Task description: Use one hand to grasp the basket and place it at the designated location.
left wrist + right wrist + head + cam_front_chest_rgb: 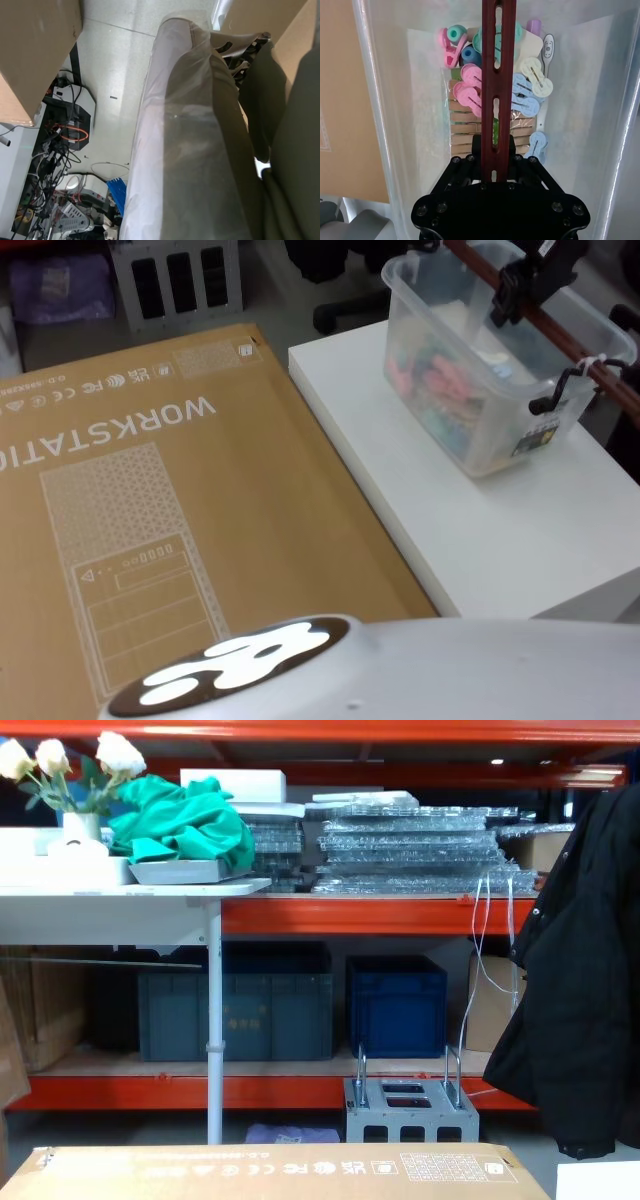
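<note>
A clear plastic basket (480, 430) stands at the far right of the white table (480, 560), filled with pastel clothes pegs (470, 90) and wooden ones. Its dark red handle (585, 345) is swung up over it. My right gripper (520, 285), black, is shut on that handle (498, 75) above the basket's middle, with the clear wall (395, 100) showing on both sides. Whether the basket's base touches the table I cannot tell. My left arm (175, 150), light grey, hangs at about table height over the floor, parked.
A large cardboard box printed WORKSTATION (150, 540) lies against the table's left edge, level with it. Free white tabletop stretches in front of the basket. Office chair bases and a grey crate stand behind. Cables and electronics (65, 130) cover the floor below the left arm.
</note>
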Robot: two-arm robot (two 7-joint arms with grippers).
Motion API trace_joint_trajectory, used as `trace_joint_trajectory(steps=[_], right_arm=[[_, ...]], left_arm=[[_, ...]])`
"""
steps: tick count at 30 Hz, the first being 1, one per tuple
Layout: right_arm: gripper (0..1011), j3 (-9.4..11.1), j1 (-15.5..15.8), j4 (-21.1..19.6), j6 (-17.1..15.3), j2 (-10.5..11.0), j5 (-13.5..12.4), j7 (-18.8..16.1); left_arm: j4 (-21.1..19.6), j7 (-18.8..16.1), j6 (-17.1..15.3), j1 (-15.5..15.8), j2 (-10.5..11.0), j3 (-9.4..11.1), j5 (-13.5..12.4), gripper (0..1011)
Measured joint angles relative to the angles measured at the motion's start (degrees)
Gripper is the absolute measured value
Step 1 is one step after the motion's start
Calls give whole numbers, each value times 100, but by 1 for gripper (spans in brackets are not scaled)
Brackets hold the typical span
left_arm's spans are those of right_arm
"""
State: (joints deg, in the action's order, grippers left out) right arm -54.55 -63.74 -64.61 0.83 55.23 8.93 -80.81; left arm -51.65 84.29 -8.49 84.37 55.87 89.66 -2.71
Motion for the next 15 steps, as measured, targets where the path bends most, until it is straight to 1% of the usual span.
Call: trace_joint_trajectory(steps=[9, 13, 15], right_arm=[[233, 163, -40, -245, 10, 185, -144, -3], [233, 237, -67, -399, 19, 285, -211, -32], [233, 299, -78, -539, 24, 365, -260, -46]], left_arm=[[-1, 0, 0, 0, 0, 0, 0, 0], [0, 0, 0, 0, 0, 0, 0, 0], [-1, 0, 0, 0, 0, 0, 0, 0]])
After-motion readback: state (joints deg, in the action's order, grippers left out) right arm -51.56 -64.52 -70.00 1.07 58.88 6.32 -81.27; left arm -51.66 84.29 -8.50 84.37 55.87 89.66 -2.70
